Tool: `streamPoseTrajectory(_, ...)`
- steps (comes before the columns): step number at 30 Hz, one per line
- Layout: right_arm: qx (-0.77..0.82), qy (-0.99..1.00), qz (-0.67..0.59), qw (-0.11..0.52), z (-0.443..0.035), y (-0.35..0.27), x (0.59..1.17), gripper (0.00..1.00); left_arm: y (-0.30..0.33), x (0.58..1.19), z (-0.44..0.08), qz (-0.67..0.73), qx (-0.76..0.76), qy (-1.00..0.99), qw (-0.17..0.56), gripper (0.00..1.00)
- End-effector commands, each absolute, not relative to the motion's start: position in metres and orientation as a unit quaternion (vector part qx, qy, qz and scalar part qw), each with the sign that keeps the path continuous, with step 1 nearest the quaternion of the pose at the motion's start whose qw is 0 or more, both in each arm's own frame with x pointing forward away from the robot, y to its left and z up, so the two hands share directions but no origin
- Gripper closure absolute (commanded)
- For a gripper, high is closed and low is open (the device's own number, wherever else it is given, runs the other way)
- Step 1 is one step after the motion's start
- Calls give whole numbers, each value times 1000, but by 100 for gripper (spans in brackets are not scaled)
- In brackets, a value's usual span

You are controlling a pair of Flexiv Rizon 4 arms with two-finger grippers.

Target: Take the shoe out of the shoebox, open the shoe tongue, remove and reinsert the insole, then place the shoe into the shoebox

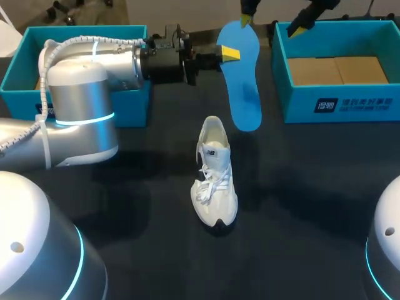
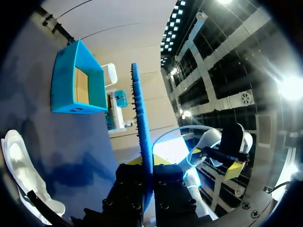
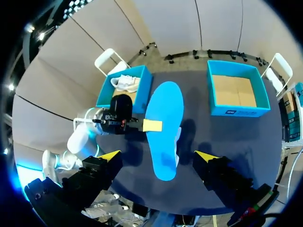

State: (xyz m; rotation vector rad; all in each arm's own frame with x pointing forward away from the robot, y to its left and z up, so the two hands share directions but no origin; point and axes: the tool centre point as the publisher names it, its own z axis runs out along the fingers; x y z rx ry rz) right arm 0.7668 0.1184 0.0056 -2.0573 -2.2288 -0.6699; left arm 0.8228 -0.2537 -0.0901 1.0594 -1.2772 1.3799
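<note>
A blue insole (image 1: 244, 81) hangs in the air over the table's back middle, with my left gripper (image 1: 229, 54) shut on its edge. In the left wrist view the insole (image 2: 141, 127) is seen edge-on, rising out of that gripper (image 2: 147, 163). The white shoe (image 1: 214, 181) stands on the dark table below it, toe towards me, tongue lifted. My right gripper (image 1: 272, 24) is open high above the back of the table. From the right wrist view, its open gripper (image 3: 157, 155) looks down on the insole (image 3: 163, 118), and the shoe (image 3: 178, 142) is mostly hidden under the insole.
An open teal shoebox (image 1: 340, 103) with a cardboard floor stands at the back right. A second teal box (image 1: 19, 69) stands at the back left behind my left arm; the right wrist view shows another white shoe (image 3: 125, 81) inside it. Bare table surrounds the shoe.
</note>
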Motion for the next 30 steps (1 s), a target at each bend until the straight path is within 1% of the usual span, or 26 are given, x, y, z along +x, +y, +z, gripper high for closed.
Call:
streamPoseTrajectory(1, -669, -722, -179, 3, 7, 133, 778, 0, -254, 822, -91, 564, 433, -521, 472, 100)
streamPoseTrajectory(3, -671, -717, -188, 11, 3, 134, 777, 0, -254, 822, -91, 564, 433, -521, 472, 100)
streamPoseTrajectory(8, -681, -715, -155, -10, 4, 144, 771, 0, -254, 822, -91, 564, 433, -521, 472, 100)
streamPoseTrajectory(18, -666, -735, -124, -28, 10, 156, 763, 0, -254, 822, -91, 564, 433, -521, 472, 100)
streamPoseTrajectory(30, -660, -745, -94, -31, 9, 162, 761, 0, -254, 822, -91, 564, 433, -521, 472, 100)
